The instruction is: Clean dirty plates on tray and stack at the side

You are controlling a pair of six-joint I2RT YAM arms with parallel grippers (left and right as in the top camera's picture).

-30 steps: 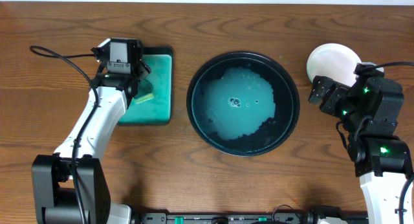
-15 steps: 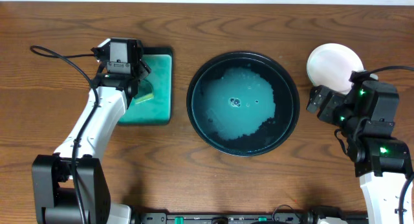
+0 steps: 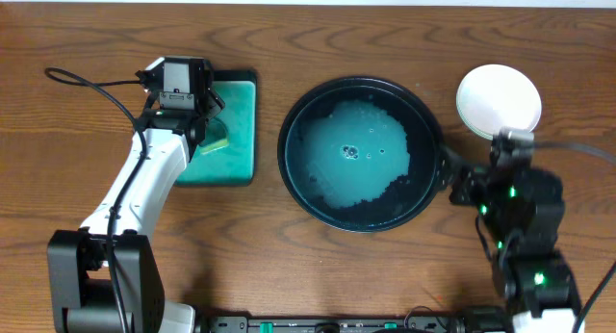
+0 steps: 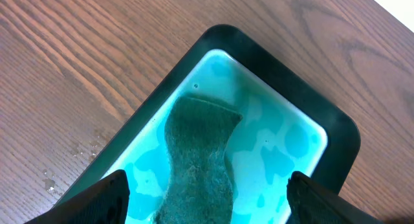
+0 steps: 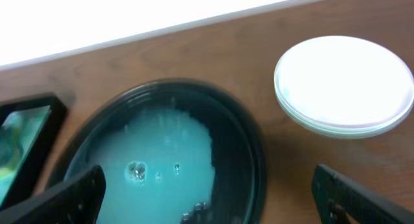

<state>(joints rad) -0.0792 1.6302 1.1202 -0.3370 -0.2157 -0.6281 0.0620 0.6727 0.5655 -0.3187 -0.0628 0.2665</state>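
Plates point(image 3: 498, 99) flat, faces up, beside tray point(image 3: 425, 129)

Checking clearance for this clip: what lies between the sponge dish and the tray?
Nothing; only bare table separates the dish and the tray, as the overhead view shows.

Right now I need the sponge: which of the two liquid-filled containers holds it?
The rectangular teal dish on the left, below the left end effector; the sponge lies in it. The round black tray holds only liquid.
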